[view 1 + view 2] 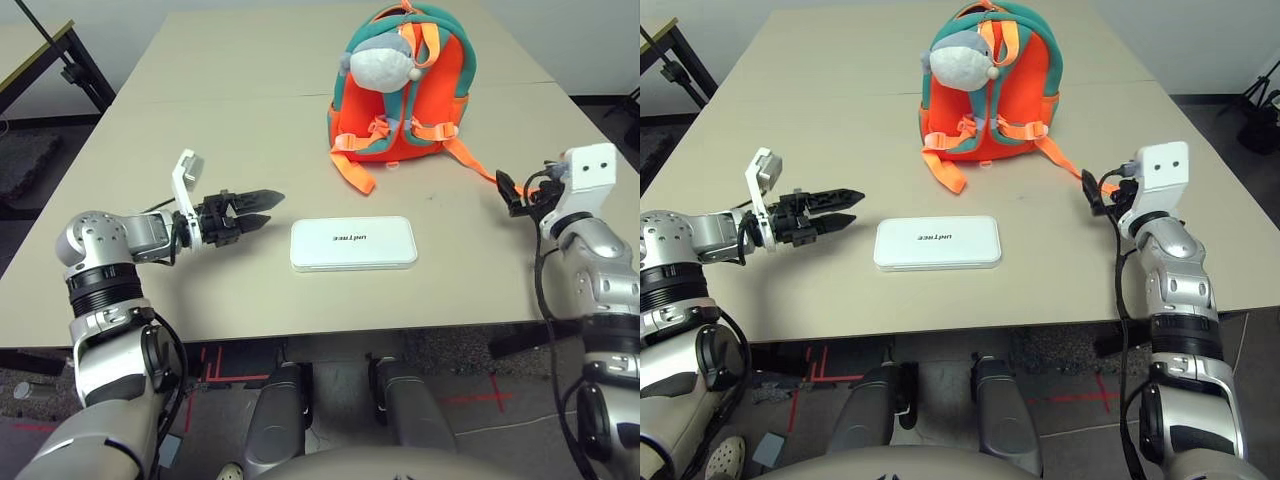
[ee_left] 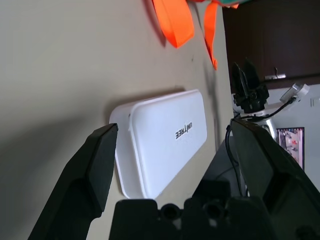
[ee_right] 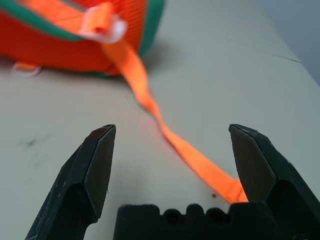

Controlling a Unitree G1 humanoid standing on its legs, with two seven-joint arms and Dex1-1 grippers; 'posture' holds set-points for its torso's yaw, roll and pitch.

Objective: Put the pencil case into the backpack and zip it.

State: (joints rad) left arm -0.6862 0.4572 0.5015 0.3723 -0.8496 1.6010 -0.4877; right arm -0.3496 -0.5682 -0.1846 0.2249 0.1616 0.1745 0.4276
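The white pencil case (image 1: 353,243) lies flat on the table's near middle, dark lettering on top; it also shows in the left wrist view (image 2: 162,141). My left gripper (image 1: 268,207) hovers open just left of it, fingers pointing at its short end, nothing held. The orange backpack (image 1: 405,85) with teal trim lies at the back centre, the grey plush shark (image 1: 385,60) on top. One orange strap (image 3: 150,102) trails toward my right gripper (image 1: 508,192), which is open just above the strap's end at the right.
The beige table (image 1: 200,120) has a seam across its middle. A dark desk frame (image 1: 60,55) stands off the far left. The near table edge runs just below the pencil case.
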